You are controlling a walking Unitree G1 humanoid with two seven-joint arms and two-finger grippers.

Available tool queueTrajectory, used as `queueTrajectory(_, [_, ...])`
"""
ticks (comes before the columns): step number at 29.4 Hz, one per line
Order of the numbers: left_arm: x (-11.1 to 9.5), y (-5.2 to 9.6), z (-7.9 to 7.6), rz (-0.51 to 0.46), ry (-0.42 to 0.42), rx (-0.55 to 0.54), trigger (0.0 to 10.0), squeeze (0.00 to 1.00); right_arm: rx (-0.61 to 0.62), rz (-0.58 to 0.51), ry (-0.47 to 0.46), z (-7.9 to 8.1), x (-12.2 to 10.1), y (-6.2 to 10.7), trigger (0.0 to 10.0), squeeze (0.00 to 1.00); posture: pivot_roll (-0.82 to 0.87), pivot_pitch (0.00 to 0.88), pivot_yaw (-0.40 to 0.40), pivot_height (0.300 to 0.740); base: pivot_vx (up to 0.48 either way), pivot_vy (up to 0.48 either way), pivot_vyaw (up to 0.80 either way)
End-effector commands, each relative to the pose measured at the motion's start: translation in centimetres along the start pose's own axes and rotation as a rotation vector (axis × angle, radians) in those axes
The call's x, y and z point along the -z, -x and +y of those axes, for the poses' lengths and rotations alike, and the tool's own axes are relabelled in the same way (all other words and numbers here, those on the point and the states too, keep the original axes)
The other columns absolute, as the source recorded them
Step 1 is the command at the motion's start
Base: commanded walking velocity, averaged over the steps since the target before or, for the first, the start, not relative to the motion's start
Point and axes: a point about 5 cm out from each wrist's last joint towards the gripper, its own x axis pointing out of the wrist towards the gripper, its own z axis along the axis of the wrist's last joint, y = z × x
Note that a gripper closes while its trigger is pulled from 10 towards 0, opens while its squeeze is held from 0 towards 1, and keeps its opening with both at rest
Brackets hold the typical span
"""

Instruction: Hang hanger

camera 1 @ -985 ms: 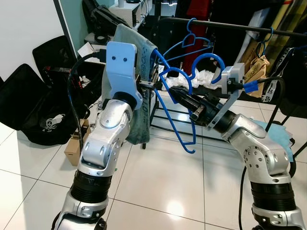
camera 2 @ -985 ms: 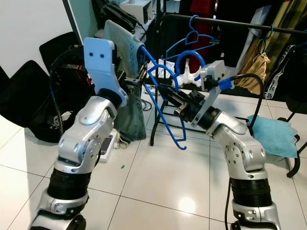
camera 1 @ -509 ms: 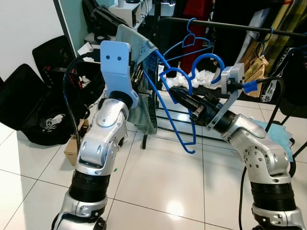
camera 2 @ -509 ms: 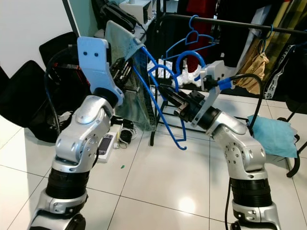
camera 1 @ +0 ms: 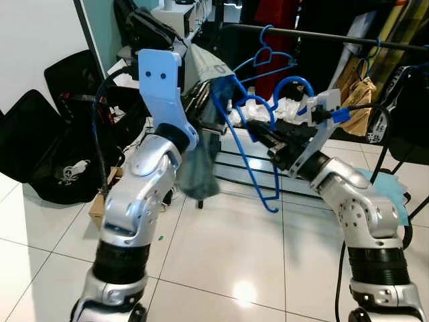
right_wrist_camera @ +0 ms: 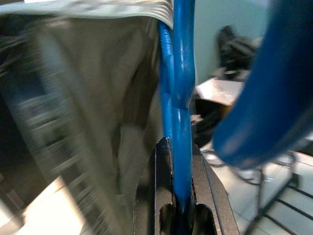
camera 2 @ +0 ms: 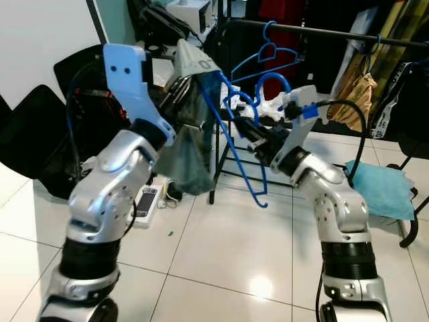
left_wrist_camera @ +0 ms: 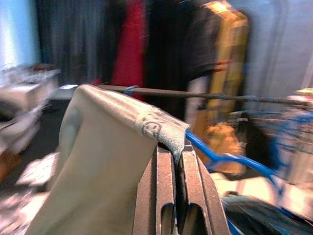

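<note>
The right gripper (right_wrist_camera: 178, 196) is clamped on the blue hanger (camera 1: 249, 157), its black fingers (right_wrist_camera: 208, 196) pressed tight against the thin plastic rod that runs up between them. The left gripper (left_wrist_camera: 177, 169) is closed with no gap to speak of, pinching the hem of a grey-green cloth (camera 2: 191, 144) close to where the blue rod comes out from under the fabric. The hanger is bright blue plastic, thin-barred, with a thick curved hook (camera 1: 293, 87) rising near the right wrist and a lower bar sloping down to a small upturned tip above the tiled floor (camera 1: 221, 255). The cloth is draped over one arm of it and hangs bunched below the left forearm. Both arms hold the hanger and cloth raised in mid-air in front of a black rail (camera 2: 315, 30), just below it, where another blue hanger (camera 2: 268, 47) hangs. The wrist views are blurred.
</note>
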Motion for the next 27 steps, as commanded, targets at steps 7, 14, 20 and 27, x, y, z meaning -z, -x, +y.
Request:
queueTrajectory(7, [3.3,2.7,0.5,0.195,-0.14,0.104,0.0,0.0,0.083,-0.022,0.012,-1.3,-0.7,0.4,10.0,0.0,-0.03,0.076,0.001,0.74,0.0,0.0,0.0])
queueTrajectory(14, [5.8,4.0,0.3,0.3,-0.227,0.129,1.1,0.0,0.066,-0.009,0.008,-1.1,-0.8,0.2,10.0,0.0,-0.04,0.079,0.0,0.74,0.0,0.0,0.0])
queueTrajectory(20, [7.4,5.0,0.6,0.373,-0.283,0.112,0.3,0.0,0.032,0.069,0.02,-0.6,0.0,0.1,10.0,0.0,-0.04,0.081,0.003,0.74,0.0,0.0,0.0])
queueTrajectory(27, [7.8,5.6,3.4,0.412,-0.361,-0.047,0.0,0.0,0.063,0.091,0.025,-1.1,0.0,0.2,10.0,0.0,-0.04,0.082,0.004,0.74,0.0,0.0,0.0])
